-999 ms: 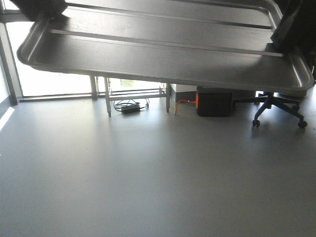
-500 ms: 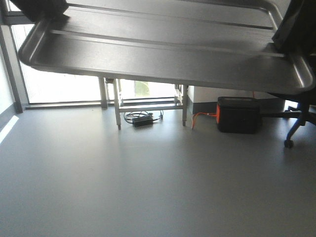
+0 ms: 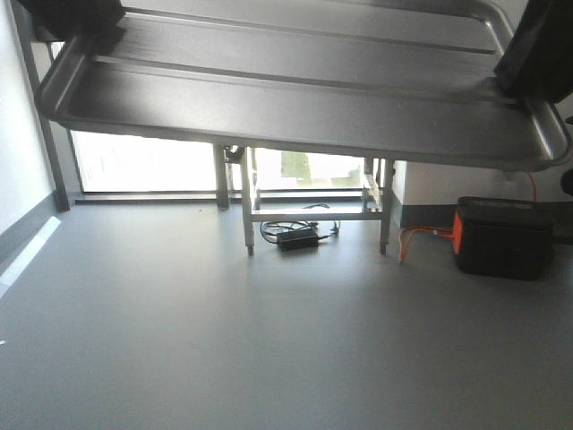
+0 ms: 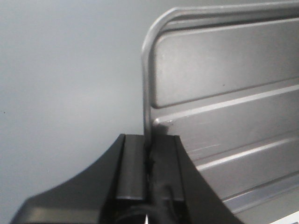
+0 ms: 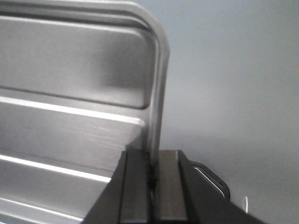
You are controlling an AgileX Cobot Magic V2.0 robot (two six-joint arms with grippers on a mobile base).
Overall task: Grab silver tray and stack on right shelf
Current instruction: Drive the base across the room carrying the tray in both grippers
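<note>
Tray transport: silver tray (image 3: 295, 107) hangs above the floor (image 3: 269, 349), with left gripper (image 4: 148, 151) and right gripper (image 5: 153, 161) clamped on its end rims. Table frame (image 3: 313, 215) and black box (image 3: 501, 240) have slid rightward, so the base is probably turning; right shelf unseen.

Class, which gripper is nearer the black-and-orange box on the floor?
Right. The right gripper clamps the silver tray at the end toward the black-and-orange box; the left gripper holds the opposite end.

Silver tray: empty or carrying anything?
Empty, as far as visible: the silver tray shows only bare ridged base in all views. Left tool and right tool clamp its end rims.
</note>
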